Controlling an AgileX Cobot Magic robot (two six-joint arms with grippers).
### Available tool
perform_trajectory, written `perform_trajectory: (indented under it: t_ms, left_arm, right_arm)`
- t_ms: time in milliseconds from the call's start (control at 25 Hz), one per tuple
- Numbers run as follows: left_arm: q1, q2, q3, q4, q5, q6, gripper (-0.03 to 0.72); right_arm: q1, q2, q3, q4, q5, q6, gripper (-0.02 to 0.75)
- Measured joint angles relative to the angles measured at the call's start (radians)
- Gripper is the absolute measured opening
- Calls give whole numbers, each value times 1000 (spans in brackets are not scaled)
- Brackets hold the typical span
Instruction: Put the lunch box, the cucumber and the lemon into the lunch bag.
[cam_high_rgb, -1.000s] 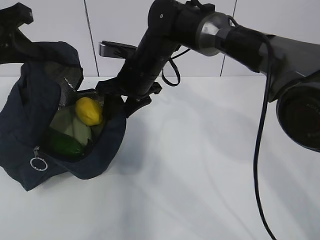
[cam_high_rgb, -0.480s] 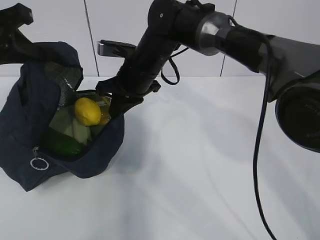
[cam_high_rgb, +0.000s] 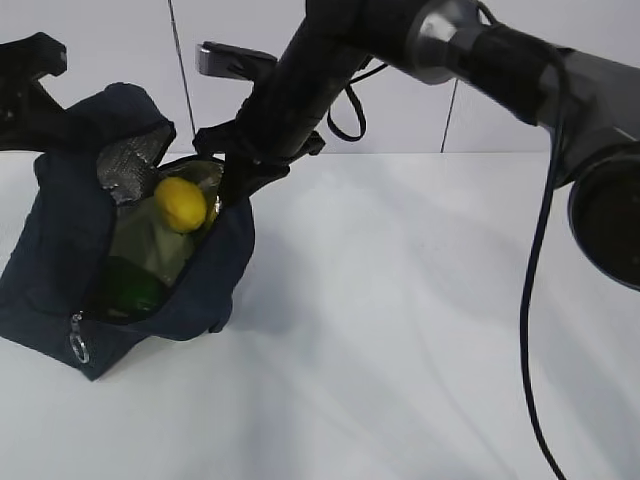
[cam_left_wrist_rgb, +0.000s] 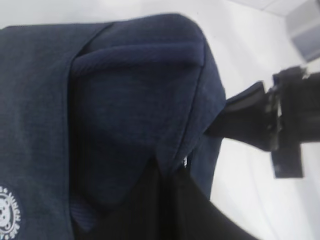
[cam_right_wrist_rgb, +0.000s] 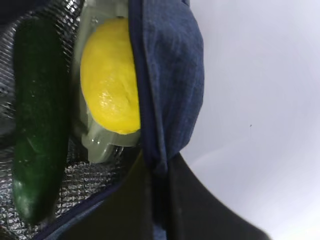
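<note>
Gripping lunch bag rim, both fingers.

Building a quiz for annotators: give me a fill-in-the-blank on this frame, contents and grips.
1. The lemon rests on the pale lid of the ____.
2. The cucumber lies against the bag's ____ foil lining.
3. The right gripper has its fingers shut on the lunch bag's ____.
4. The metal ring pull hangs at the bag's ____ corner in the exterior view.

Missing words: lunch box; silver; rim; lower left
</note>
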Motion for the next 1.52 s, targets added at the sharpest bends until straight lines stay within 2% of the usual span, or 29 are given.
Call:
perform_trajectory:
  t_ms: [440, 1000, 1200, 1520]
  left_arm:
    - [-4, 0, 0, -15, 37, 3, -6]
    - [-136, 52, -2, 3, -4, 9, -6]
    - [-151, 56, -2, -48, -43, 9, -6]
    - [-151, 58, -2, -121, -87, 11, -6]
  right_arm:
    - [-17, -68, -42, 14, 21, 0, 15]
    - [-17, -129, -49, -61, 25, 8, 13]
    - [-17, -165, -49, -149, 31, 39, 13]
    - [-17, -189, -27, -153, 31, 48, 13]
